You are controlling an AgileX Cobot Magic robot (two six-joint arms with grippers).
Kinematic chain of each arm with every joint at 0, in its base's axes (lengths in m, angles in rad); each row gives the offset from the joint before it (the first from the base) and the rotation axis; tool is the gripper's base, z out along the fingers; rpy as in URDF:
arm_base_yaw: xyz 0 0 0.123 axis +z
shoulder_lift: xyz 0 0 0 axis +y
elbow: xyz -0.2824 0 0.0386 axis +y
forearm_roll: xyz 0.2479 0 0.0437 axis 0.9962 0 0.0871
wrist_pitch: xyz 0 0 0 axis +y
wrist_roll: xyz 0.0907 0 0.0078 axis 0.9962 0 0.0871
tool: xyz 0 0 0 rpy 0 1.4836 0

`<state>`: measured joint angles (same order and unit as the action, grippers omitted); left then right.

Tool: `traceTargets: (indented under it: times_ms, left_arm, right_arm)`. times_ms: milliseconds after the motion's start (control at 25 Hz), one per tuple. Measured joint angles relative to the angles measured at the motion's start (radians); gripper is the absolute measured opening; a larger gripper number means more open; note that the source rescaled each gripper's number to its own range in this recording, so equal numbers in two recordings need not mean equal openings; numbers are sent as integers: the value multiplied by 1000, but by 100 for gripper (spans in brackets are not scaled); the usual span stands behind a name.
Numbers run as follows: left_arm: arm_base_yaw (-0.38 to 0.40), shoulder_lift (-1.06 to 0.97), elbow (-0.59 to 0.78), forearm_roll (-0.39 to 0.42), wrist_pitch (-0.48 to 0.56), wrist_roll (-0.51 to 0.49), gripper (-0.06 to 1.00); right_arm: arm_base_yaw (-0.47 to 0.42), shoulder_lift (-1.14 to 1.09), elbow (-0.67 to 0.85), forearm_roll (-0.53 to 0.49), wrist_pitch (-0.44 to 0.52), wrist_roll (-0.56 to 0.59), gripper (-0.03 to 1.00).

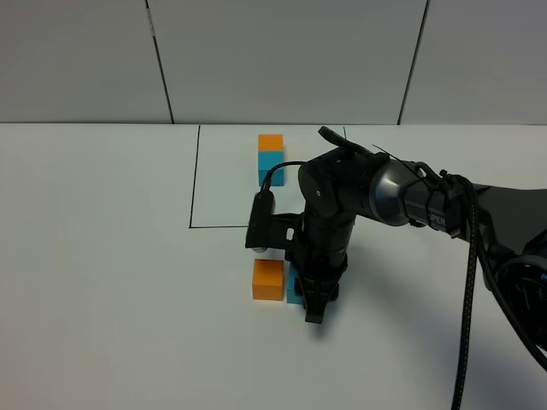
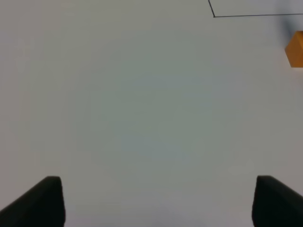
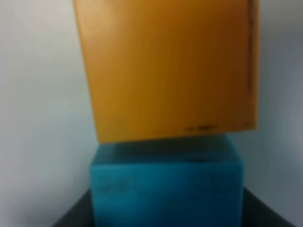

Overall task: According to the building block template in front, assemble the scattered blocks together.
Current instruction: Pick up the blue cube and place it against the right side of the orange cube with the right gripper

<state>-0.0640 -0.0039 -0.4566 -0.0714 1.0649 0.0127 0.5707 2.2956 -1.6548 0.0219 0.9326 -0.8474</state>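
Nearest me, the right pincer [image 1: 313, 309] is pointing straight down at the white table [image 1: 102, 282], its jaws looking clamped on the two sides of the cyan cube [image 3: 165, 189]. The loose orange cube [image 1: 267, 279] is lying just beside it toward the left arm's side, touching though slightly skewed, so this pair is running across the table. Beyond, inside the black drawn rectangle [image 1: 195, 184], the template pair [image 1: 270, 156] is running away from me, cyan near, orange far. The left pincer [image 2: 156, 203] is hanging spread wide over bare table, well off; the right arm is plainly nearer.
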Motion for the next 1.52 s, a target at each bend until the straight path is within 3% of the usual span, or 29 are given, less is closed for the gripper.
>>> traceTargets:
  times_ms: [1520]
  left_arm:
    - [0, 0, 0, 0, 0, 0, 84]
  right_arm:
    - [8, 31, -46, -27, 41, -1, 44]
